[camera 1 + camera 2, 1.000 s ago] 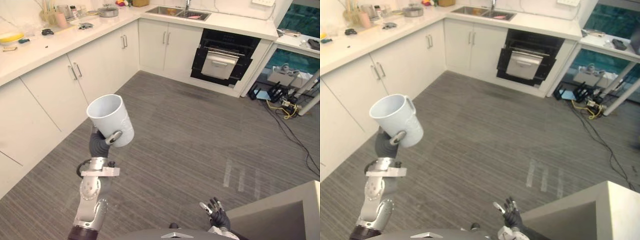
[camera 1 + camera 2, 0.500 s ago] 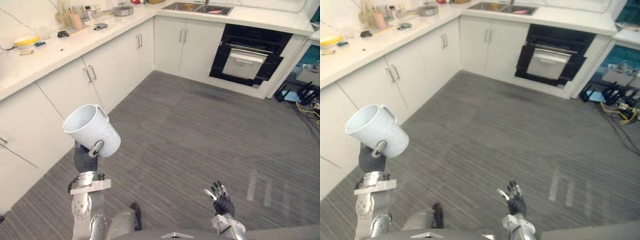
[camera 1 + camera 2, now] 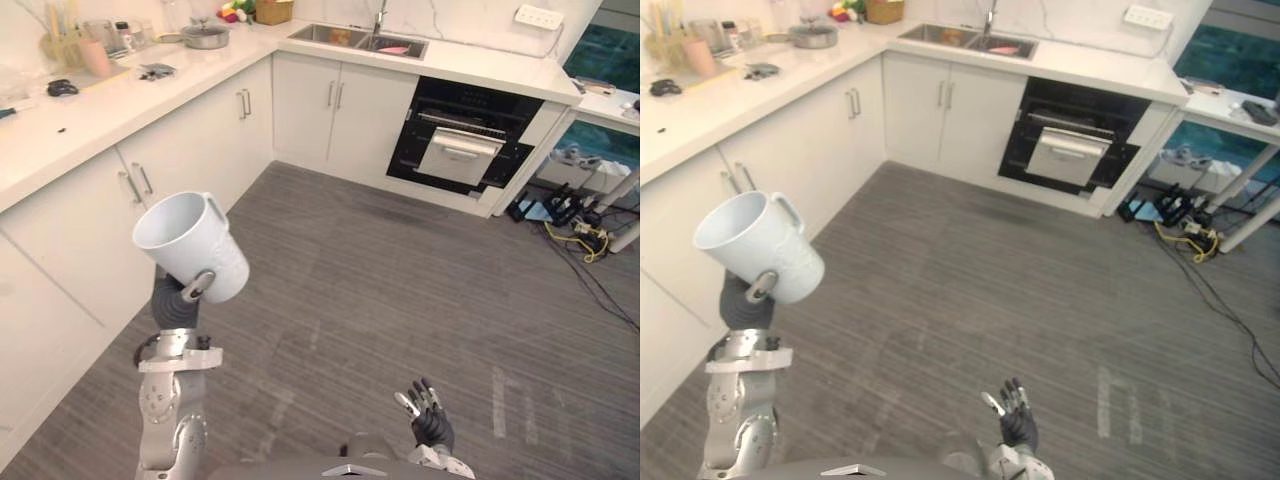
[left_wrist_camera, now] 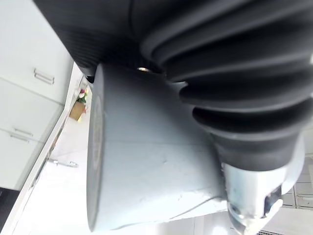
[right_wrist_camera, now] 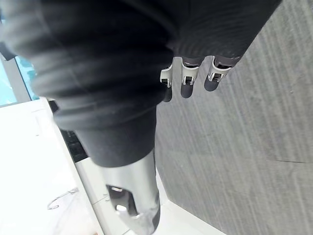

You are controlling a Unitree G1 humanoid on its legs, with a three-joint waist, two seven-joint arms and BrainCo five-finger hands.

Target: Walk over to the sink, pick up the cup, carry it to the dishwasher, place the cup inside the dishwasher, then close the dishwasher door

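Observation:
A white cup with a handle is held up at the left, tilted with its mouth up and to the left. My left hand is shut on it from below, one finger curled across its wall. In the left wrist view the cup lies right against the hand's dark cover. Low in the middle, my right hand hangs open over the floor and holds nothing; its fingers are relaxed. Far ahead, the black dishwasher sits under the counter with its silver door tilted partly open. The sink is up to its left.
White cabinets and a countertop with a pot and jars run along the left. Cables and table legs clutter the far right. Grey striped floor lies between me and the dishwasher.
The whole view has shifted as the camera moved. The cup stays in my left hand, still held up and tilted. My right hand stays low and open.

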